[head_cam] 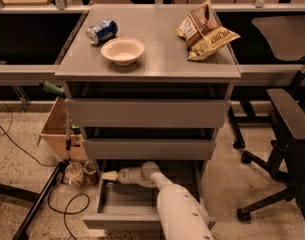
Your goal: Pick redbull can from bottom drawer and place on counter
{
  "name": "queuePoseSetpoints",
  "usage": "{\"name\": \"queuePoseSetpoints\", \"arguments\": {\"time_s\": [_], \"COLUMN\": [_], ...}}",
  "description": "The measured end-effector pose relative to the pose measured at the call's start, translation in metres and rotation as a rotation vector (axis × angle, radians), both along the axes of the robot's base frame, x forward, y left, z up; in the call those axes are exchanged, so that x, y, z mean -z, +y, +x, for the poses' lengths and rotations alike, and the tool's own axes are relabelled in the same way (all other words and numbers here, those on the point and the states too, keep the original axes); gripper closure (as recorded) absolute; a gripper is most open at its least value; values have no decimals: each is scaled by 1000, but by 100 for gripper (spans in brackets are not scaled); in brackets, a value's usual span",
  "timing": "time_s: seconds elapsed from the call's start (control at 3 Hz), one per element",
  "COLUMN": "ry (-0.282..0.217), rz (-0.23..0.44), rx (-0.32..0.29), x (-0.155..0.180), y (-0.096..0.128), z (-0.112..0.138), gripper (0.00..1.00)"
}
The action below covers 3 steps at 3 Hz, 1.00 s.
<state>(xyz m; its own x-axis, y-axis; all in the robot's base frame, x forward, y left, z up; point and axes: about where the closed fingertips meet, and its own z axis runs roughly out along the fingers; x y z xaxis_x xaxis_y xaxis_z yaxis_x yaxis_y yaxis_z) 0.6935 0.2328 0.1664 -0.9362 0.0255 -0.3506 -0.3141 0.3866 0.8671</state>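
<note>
The bottom drawer (142, 200) is pulled open at the foot of the grey cabinet. My white arm reaches down into it, and the gripper (111, 176) is at the drawer's back left corner, just under the middle drawer's front. The redbull can is hidden; I cannot see it in the drawer. The counter (157, 49) on top of the cabinet carries a short blue can (102, 31) lying on its side, a cream bowl (123, 50) and chip bags (206, 30).
Two closed grey drawers (147, 113) sit above the open one. A cardboard box (56, 129), two jars (78, 173), cables and a stand leg lie on the floor to the left. A black office chair (287, 134) stands to the right.
</note>
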Motion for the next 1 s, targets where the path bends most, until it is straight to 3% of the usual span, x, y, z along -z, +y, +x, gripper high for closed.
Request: {"name": "queuePoseSetpoints", "arguments": {"time_s": [0.67, 1.0], "ry": [0, 1], "rz": [9, 23], "rx": [-7, -18], "x": [0, 0], "y": [-7, -9], "z": [-2, -6], "gripper": [98, 100]}}
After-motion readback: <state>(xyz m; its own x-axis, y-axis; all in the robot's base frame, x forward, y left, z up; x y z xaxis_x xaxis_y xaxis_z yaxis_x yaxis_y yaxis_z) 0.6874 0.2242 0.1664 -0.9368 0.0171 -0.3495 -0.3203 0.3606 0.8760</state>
